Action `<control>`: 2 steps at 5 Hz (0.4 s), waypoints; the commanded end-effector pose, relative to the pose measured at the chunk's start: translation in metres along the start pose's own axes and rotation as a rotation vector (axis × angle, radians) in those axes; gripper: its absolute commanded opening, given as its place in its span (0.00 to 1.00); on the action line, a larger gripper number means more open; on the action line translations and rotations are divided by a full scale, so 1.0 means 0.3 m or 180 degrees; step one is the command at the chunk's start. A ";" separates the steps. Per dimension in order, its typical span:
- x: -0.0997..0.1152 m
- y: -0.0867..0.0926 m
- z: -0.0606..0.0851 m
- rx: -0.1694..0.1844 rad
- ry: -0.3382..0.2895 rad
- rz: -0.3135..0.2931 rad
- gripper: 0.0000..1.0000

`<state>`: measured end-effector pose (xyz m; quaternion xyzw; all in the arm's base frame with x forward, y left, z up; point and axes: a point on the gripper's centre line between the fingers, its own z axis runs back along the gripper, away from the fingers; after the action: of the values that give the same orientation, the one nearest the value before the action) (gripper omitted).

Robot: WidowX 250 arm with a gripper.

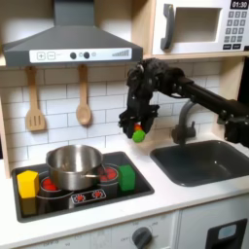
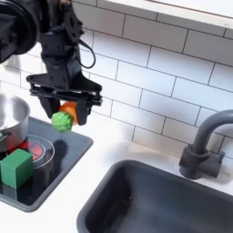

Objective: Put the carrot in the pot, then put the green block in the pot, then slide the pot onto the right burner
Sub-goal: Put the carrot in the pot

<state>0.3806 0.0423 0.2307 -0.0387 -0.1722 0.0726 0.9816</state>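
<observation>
My gripper (image 1: 138,124) (image 2: 64,111) hangs in the air, shut on the carrot (image 1: 139,133) (image 2: 64,118), whose green leafy end points down. In the first exterior view it is above the counter, just past the cooktop's right edge and higher than the pot. The steel pot (image 1: 75,165) (image 2: 7,123) stands on the left half of the black cooktop (image 1: 49,201). The green block (image 1: 126,178) (image 2: 15,167) rests by the right burner (image 1: 111,174) (image 2: 36,149), whose red ring shows beside it.
A yellow block (image 1: 27,183) sits at the cooktop's left edge in the first exterior view. A dark sink (image 1: 199,160) (image 2: 146,200) with a faucet (image 1: 185,124) (image 2: 202,146) lies beside the cooktop. A wooden spatula (image 1: 34,102) and spoon (image 1: 84,97) hang on the tiled wall.
</observation>
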 end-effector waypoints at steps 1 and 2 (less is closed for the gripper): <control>-0.009 0.061 0.047 0.0048 -0.0072 0.0122 0.00; -0.021 0.087 0.068 0.0085 -0.0099 0.0147 0.00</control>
<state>0.3642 0.0680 0.2440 -0.0307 -0.1831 0.0991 0.9776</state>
